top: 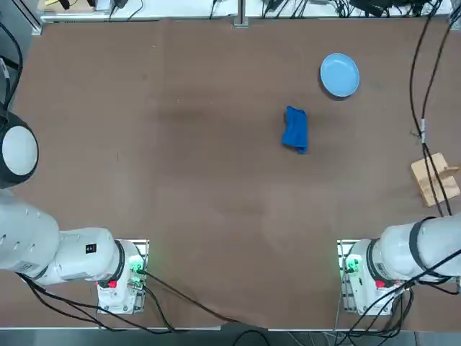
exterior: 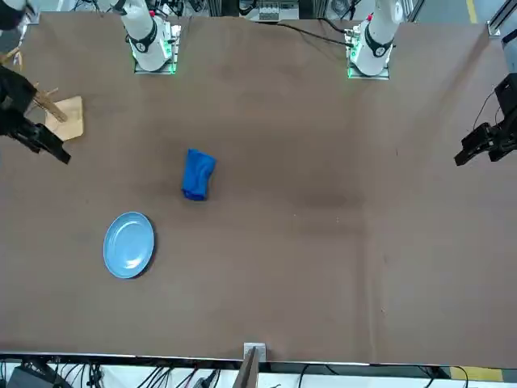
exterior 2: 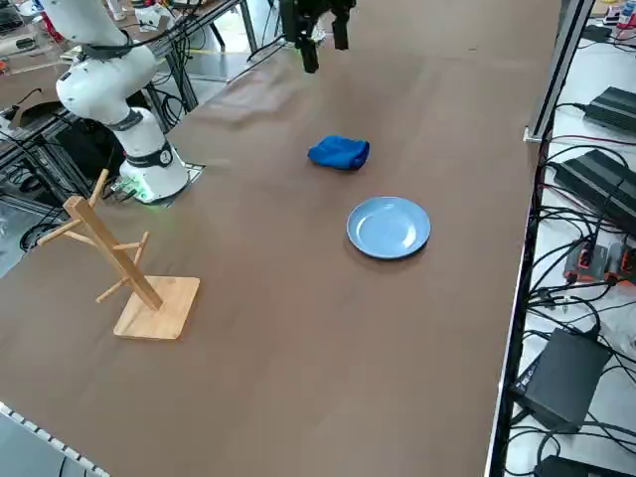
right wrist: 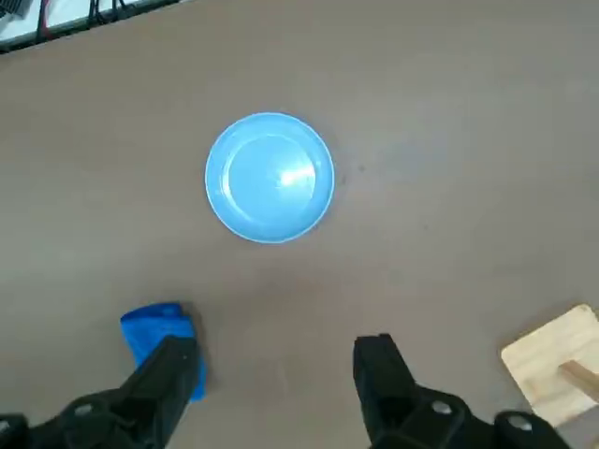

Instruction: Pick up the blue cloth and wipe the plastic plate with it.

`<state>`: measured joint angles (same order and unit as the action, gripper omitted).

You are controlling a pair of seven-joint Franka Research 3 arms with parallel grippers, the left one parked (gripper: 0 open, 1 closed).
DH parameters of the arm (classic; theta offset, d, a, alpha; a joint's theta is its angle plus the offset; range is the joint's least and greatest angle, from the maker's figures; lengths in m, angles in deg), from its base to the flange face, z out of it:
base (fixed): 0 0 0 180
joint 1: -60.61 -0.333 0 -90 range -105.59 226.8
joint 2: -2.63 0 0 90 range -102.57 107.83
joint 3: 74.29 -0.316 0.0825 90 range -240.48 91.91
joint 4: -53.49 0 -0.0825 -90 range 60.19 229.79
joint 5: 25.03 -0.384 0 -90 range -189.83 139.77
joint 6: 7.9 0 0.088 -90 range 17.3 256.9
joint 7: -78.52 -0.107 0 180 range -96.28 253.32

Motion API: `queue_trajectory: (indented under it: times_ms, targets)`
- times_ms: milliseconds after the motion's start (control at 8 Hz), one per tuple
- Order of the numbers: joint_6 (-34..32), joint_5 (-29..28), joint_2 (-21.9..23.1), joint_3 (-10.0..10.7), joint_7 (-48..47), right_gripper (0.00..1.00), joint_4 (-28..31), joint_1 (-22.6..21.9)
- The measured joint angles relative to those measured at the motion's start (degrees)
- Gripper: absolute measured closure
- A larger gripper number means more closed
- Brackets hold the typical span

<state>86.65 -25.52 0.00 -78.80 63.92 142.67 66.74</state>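
Blue cloth (top: pixel 295 129) lies bunched in a compact lump on the brown table (top: pixel 180 180), right of the table's centre line and roughly midway between the near and far edges in the top view. It rests flat on the surface, untouched by any gripper. In the right side view the blue cloth (exterior 2: pixel 339 152) sits apart from the plate, with bare table between the two.

Plastic plate (top: pixel 339 74) lies farther out and to the right of the cloth, upright on its base, close to the far edge of the table. Its shallow rim is visible all round in the wrist view (right wrist: pixel 270 177), and nothing rests in it. The plate (exterior 2: pixel 389 228) is also clear of the stand.

Wooden stand (top: pixel 435 180), a flat square base carrying a slanted post with pegs, stands at the right edge of the table, nearer than the plate and well apart from it.

Right gripper (right wrist: pixel 276 379) hangs high above the table with its camera looking down over the plate, the cloth and a corner of the stand's base. Its two fingers (right wrist: pixel 168 374) are spread wide with a clear gap between them, and they hold nothing. In the front view the gripper (exterior: pixel 40 144) is raised at the table's side near the stand.
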Motion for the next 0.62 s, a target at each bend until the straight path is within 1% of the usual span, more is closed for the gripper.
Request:
queue_trajectory:
  times_ms: [250,625]
  targets:
    - [-3.52,0.1,0.0,0.03,0.21,0.0,-1.28,-0.09]
    - [-4.63,0.14,0.0,-0.25,0.63,0.0,-1.46,-0.11]
